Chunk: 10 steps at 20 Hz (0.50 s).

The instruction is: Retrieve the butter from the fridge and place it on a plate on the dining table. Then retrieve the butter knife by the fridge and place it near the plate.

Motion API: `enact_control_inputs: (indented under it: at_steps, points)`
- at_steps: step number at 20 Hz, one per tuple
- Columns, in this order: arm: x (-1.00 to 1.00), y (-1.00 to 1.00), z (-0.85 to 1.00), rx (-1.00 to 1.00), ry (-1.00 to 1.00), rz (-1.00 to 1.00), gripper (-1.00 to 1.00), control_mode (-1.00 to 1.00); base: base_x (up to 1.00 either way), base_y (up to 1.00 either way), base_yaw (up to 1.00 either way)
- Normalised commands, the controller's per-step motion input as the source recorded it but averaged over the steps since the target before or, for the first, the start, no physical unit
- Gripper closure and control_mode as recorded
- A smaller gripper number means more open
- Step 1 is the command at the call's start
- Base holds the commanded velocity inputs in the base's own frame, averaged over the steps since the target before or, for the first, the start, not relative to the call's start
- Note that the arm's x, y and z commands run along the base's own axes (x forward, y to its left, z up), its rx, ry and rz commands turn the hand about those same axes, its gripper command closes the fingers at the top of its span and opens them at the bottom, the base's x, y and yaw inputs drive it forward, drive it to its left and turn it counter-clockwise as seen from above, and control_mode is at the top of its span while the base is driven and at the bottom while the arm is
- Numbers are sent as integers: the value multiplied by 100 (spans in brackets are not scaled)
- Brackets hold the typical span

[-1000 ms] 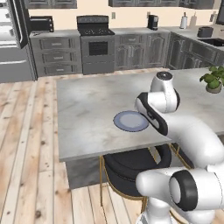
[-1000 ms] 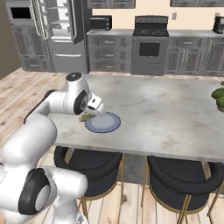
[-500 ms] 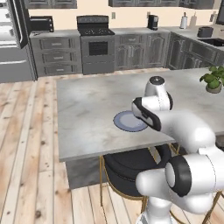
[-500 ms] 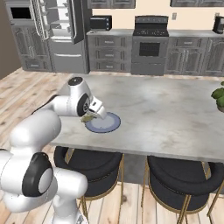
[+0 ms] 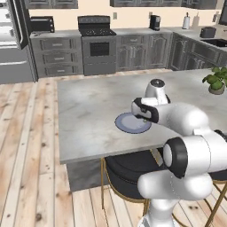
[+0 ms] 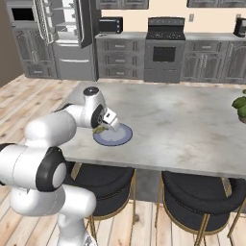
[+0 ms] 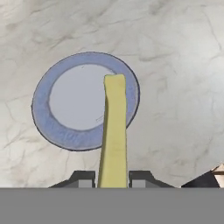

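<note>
My gripper [image 7: 112, 177] is shut on the butter [image 7: 113, 131], a pale yellow stick that juts forward over the plate [image 7: 43, 113]. The stick's far end hangs above the plate's right half, and I cannot tell whether it touches. From the right base view the gripper [image 6: 103, 126] hovers low over the left edge of the blue-grey plate [image 6: 117, 137], the butter [image 6: 99, 129] sticking out beneath it. The plate [image 5: 128, 124] lies near the front edge of the dining table [image 5: 88, 102]. The fridge [image 6: 67, 38] stands at the back with a door open. The butter knife is out of view.
A potted plant [image 5: 216, 80] stands on the table's right end. Two black round stools [image 6: 103, 178] [image 6: 202, 197] are tucked under the table's near side. A range [image 5: 96, 44] and dark cabinets line the back wall.
The arm has drawn in over the table. The hand with the butter has sunk slightly towards the plate.
</note>
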Motion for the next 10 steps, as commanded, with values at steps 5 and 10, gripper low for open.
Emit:
enact_control_inputs:
  at_steps: [5, 10]
  points:
    - [28, 0, -36, 5, 2, 0, 100, -100, 0, 0, 0]
    - [25, 1, -36, 0, 0, 0, 100, -100, 0, 0, 0]
